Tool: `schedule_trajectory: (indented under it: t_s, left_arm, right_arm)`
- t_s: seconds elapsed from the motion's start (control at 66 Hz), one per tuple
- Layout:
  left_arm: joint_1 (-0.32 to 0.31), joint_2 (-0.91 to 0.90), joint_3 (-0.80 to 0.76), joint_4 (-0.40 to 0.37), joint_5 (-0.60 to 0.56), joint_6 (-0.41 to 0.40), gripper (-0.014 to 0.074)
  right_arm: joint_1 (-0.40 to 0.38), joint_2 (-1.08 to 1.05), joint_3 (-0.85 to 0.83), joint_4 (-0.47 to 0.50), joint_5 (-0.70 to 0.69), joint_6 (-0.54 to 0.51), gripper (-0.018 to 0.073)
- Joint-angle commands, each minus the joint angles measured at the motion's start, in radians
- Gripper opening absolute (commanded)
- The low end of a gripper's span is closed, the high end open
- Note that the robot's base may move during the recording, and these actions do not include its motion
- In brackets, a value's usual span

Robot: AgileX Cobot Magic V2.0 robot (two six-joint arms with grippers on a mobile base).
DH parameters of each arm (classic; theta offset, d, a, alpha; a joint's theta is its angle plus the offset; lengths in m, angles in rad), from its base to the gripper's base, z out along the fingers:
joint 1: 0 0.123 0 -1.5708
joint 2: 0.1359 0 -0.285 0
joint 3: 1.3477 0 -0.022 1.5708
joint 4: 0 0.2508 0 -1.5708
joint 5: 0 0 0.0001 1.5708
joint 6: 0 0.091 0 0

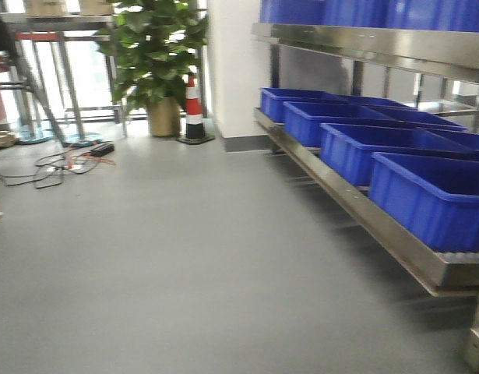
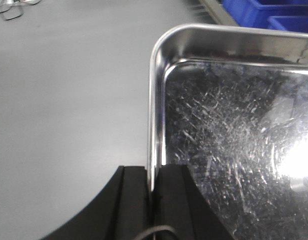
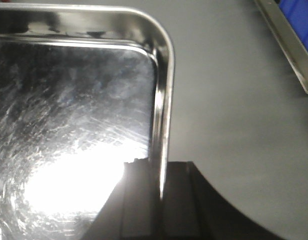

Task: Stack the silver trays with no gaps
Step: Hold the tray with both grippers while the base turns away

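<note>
I hold one silver tray between both grippers, above the grey floor. In the left wrist view the silver tray [image 2: 234, 130] fills the right half, shiny and scratched, with a rounded far-left corner. My left gripper [image 2: 152, 182] is shut on its left rim. In the right wrist view the same tray [image 3: 78, 110] fills the left half, with a strong glare. My right gripper [image 3: 161, 180] is shut on its right rim. The front view shows neither the tray nor the grippers. No other silver tray is in view.
A steel rack [image 1: 356, 199] runs along the right with several blue bins [image 1: 426, 191] on its low shelf and more above. Grey floor [image 1: 184, 257] lies ahead. A potted plant [image 1: 157, 62], a traffic cone [image 1: 194, 109] and loose cables [image 1: 60, 164] are at the far left.
</note>
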Motion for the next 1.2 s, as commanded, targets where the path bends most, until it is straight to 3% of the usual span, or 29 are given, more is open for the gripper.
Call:
schedule_trajectory:
  t_s: [0.0,1.182]
  left_arm:
    - [-0.007,-0.008,-0.004,0.035,-0.021,0.004,-0.0016]
    - [-0.007,-0.008,-0.004,0.035,-0.021,0.004,-0.0016]
  right_arm:
    - [0.005,-0.004,0.0,-0.014,-0.038,-0.014,-0.0025]
    - [0.005,-0.004,0.0,-0.014,-0.037,-0.014,-0.0025]
